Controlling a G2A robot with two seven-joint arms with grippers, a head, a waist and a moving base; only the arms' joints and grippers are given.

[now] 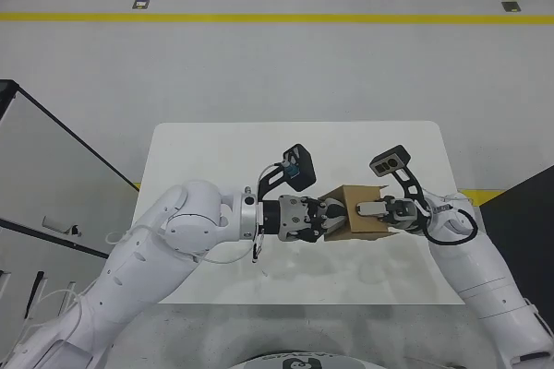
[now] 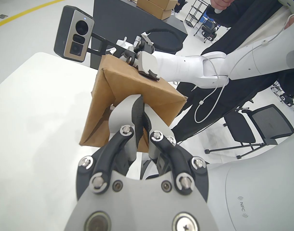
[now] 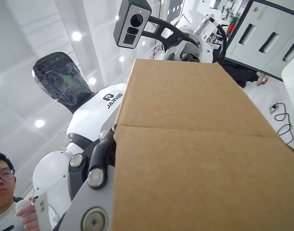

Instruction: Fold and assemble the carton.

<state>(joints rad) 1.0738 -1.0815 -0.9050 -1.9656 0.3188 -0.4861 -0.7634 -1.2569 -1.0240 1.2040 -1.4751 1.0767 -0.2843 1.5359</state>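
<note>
- The worktop (image 1: pixel 212 157) lies under both arms. The carton (image 1: pixel 355 210) is over its near right part, between the two grippers. It looks lifted clear of the surface, though a light touch underneath cannot be ruled out.
- The carton already has its box shape, and its long side runs from one arm to the other.
- The left gripper (image 2: pixel 138 99) is at the carton's end, with its jaws clenched together and their tips against that face. Whether a flap edge is pinched between them cannot be told.
- The right gripper (image 1: pixel 369 208) is at the opposite end, with its jaws grasping the carton's wall. One finger lies flat on the upper face about midway between its far and near edges.
- The end flaps (image 2: pixel 106 102), on the end facing the left arm, are folded inward and meet along slanting seams.
- The step in hand appears to be seating these end flaps.
  - The right arm should act as a firm brace so the box does not slide or twist.
  - The left arm's push should go straight along the carton's length, onto the spot where the flaps meet.
  - An off-centre or hard push would likely buckle a wall or pop a flap back out.
  - Steady, modest pressure suits thin board like this.
</note>
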